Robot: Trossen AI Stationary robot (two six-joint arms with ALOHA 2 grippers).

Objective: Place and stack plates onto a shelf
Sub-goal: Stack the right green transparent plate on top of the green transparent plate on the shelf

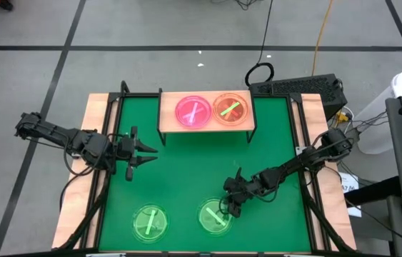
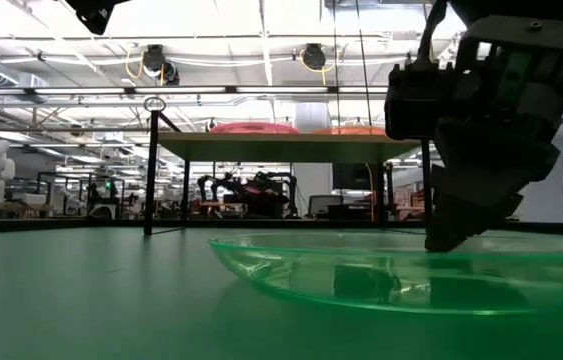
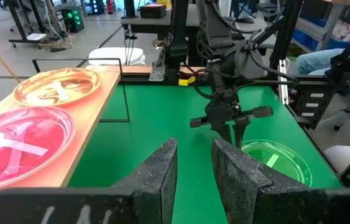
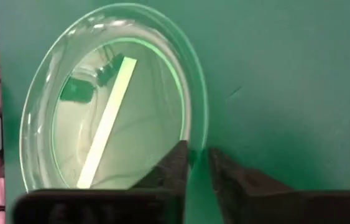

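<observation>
The right gripper (image 4: 194, 155) pinches the rim of a green plate (image 1: 213, 217) well short of the shelf (image 1: 206, 126); next it must lift cleanly.

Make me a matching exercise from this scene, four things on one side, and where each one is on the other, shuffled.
Things:
1. pink translucent round plate
2. orange translucent round plate
3. right hand
4. left hand

Places:
A. hovering over bare green mat, away from any plate
B. on the light wooden shelf, left spot in the high view
C. at the rim of a green translucent plate
D. on the shelf, right spot in the high view

Pairs: 1-B, 2-D, 3-C, 4-A
</observation>
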